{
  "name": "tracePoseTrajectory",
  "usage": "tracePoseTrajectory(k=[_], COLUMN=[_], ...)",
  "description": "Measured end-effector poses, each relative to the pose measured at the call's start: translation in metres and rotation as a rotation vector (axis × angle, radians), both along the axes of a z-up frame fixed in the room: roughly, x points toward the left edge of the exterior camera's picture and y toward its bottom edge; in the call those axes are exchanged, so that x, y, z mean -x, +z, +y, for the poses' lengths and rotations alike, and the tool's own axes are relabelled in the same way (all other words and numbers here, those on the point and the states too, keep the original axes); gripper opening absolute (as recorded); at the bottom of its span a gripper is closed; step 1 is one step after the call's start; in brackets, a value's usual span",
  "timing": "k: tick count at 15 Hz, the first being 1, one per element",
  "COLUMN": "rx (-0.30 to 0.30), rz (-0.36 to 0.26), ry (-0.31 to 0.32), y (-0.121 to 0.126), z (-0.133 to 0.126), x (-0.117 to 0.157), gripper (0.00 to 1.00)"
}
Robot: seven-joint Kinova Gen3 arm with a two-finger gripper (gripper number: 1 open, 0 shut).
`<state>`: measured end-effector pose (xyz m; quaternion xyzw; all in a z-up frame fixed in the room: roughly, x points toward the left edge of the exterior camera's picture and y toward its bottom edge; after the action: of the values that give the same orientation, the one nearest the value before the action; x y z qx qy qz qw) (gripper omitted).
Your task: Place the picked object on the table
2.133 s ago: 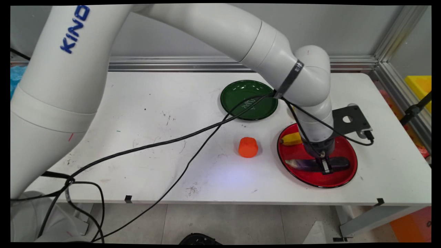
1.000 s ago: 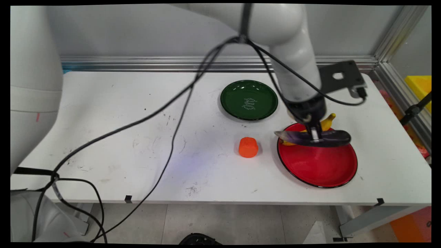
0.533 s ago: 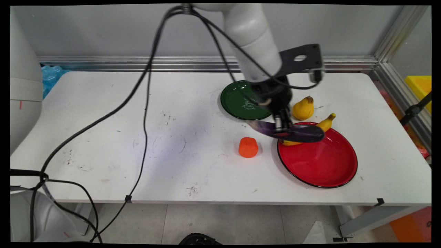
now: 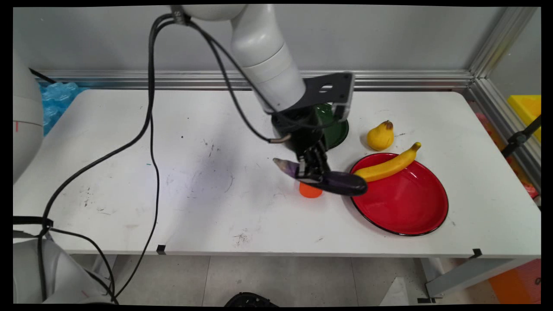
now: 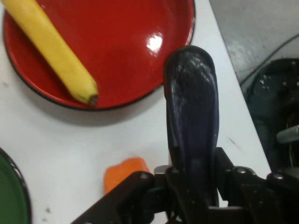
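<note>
The gripper (image 4: 312, 169) is clamped on a dark purple eggplant (image 4: 335, 180), which it holds lifted above the white table (image 4: 173, 172), lying nearly level with its pale stem end toward the arm's base side and its rounded end toward the red plate (image 4: 402, 207); in the hand view the eggplant (image 5: 192, 121) stands up between the black fingers (image 5: 187, 200); directly beneath the gripper sits a small orange object (image 4: 310, 190), partly hidden by the eggplant; just beyond the eggplant's rounded tip lies the red plate with a banana (image 4: 389, 165) resting across its far rim; a yellow pear (image 4: 380, 136) stands on the table behind that plate; a green plate (image 4: 335, 129) lies behind the gripper, mostly covered by the wrist
</note>
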<state>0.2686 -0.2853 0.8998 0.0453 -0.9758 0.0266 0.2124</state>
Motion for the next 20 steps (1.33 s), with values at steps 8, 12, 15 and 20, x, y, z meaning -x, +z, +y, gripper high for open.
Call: tracePoseTrajectory(k=[8,12,15,20], rx=[-0.036,-0.043,-0.048,-0.048], rz=[-0.034,-0.054,-0.061,-0.063], ry=[-0.027,-0.018,-0.006,0.008], y=[-0.051,-0.076,-0.093,-0.108], z=[0.021,0.023,0.023,0.021], x=[-0.004,0.004,0.011,0.018], gripper=[0.0,0.0,0.0,0.0])
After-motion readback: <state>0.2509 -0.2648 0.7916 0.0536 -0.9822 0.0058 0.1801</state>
